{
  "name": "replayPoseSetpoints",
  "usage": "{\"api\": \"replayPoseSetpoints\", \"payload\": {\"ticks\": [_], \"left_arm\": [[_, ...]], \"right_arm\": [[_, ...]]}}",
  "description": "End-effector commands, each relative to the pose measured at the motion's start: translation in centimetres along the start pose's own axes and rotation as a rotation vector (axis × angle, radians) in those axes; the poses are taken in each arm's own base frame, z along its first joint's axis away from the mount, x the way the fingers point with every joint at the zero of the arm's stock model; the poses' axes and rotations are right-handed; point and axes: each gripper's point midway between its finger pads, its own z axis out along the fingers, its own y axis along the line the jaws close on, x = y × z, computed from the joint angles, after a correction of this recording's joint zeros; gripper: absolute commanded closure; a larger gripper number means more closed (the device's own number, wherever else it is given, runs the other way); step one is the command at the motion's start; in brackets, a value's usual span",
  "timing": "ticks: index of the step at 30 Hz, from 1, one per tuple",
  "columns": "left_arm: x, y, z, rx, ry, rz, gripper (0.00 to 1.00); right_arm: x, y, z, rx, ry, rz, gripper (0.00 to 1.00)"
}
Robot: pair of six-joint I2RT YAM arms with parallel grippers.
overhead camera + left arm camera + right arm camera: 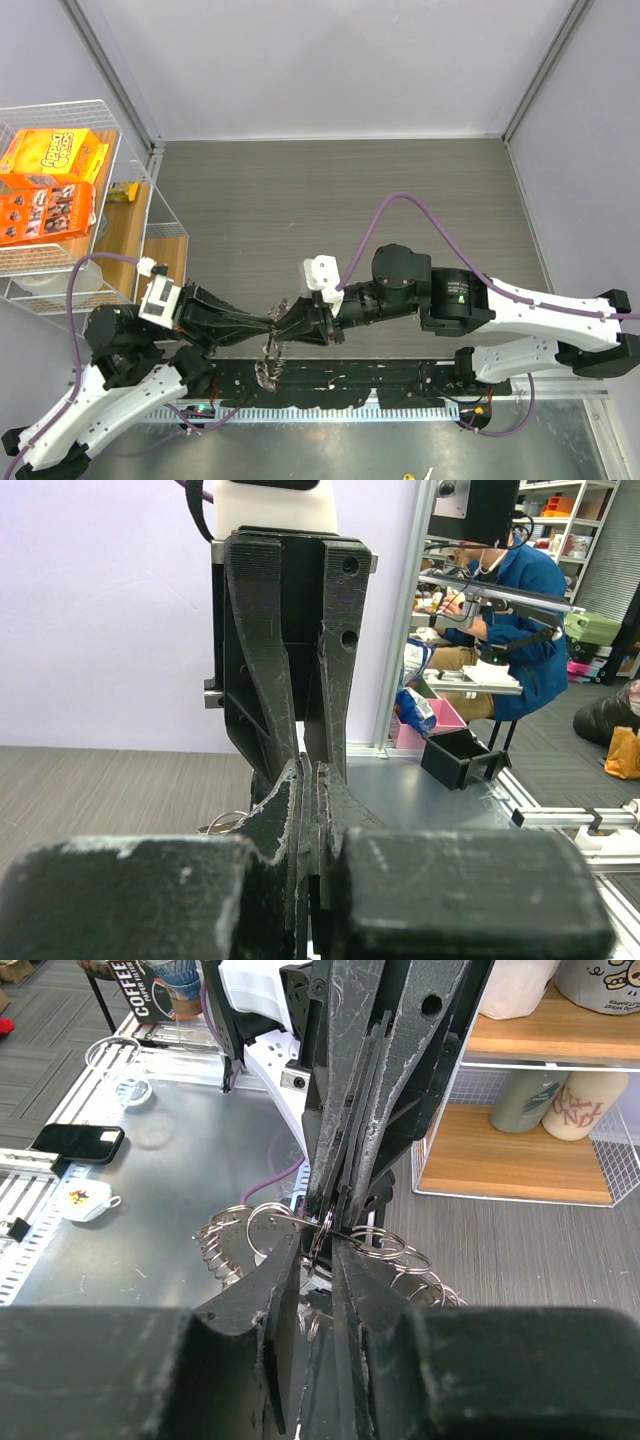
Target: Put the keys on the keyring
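My two grippers meet tip to tip above the table's near edge. The keyring [268, 366] hangs below that point as a silvery cluster. In the right wrist view the keyring [232, 1243] fans its small rings out to either side of my fingers. My left gripper [272, 322] is shut, its tips pinching the ring's wire from the far side. My right gripper [326, 1243] has its jaws a narrow gap apart, with the wire lying across their tips and a small ring in the gap. In the left wrist view the left gripper [310, 772] shows closed jaws. Loose keys are out of view.
A wire shelf rack [130, 215] with orange cereal boxes [50, 185] stands at the left. A black rail [400, 375] runs along the near edge. On the metal bench in the right wrist view lies a phone [78, 1142]. A black box [460, 758] sits on the bench.
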Motion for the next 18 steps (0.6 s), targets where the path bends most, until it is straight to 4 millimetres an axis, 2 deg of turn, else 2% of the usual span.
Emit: {"api": "replayPoseSetpoints", "payload": {"ticks": [1,2,5,12,13,14,15,16,17,18], "left_arm": [[-1.9,-0.7,0.0,0.013,-0.072,0.048,1.0],[-1.9,-0.7,-0.1,0.012,-0.072,0.048,1.0],[-1.9,-0.7,-0.1,0.012,-0.073,0.049,1.0],[-2.1,-1.0,-0.3,0.01,-0.067,0.042,1.0],[-2.0,-1.0,-0.3,0.009,-0.055,0.036,1.0],[-1.8,-1.2,-0.3,0.012,-0.038,0.021,1.0],[-1.6,-1.3,-0.4,0.016,-0.019,0.011,0.98],[-1.4,-1.4,-0.4,0.016,0.004,-0.007,0.92],[-1.1,-1.6,-0.6,0.016,0.025,-0.02,0.87],[-0.7,-1.6,-0.7,0.013,0.052,-0.039,0.81]], "right_arm": [[-3.5,-0.1,-0.1,0.014,-0.1,-0.015,0.78],[-3.5,-0.1,0.0,0.015,-0.1,-0.015,0.8],[-3.3,-0.3,0.1,0.023,-0.092,-0.019,0.94],[-2.6,-0.1,0.2,0.021,-0.027,-0.028,0.94],[-1.8,-0.1,0.0,0.022,0.01,-0.028,0.94],[-2.1,-0.2,-0.1,0.025,0.016,-0.028,0.94],[-1.4,-0.1,-0.3,0.024,0.053,-0.021,0.94],[-1.6,-0.1,-0.3,0.024,0.061,-0.019,0.95],[-0.9,0.2,-0.7,0.013,0.1,-0.009,0.94],[-1.2,0.3,-0.8,0.003,0.104,-0.009,0.95]]}}
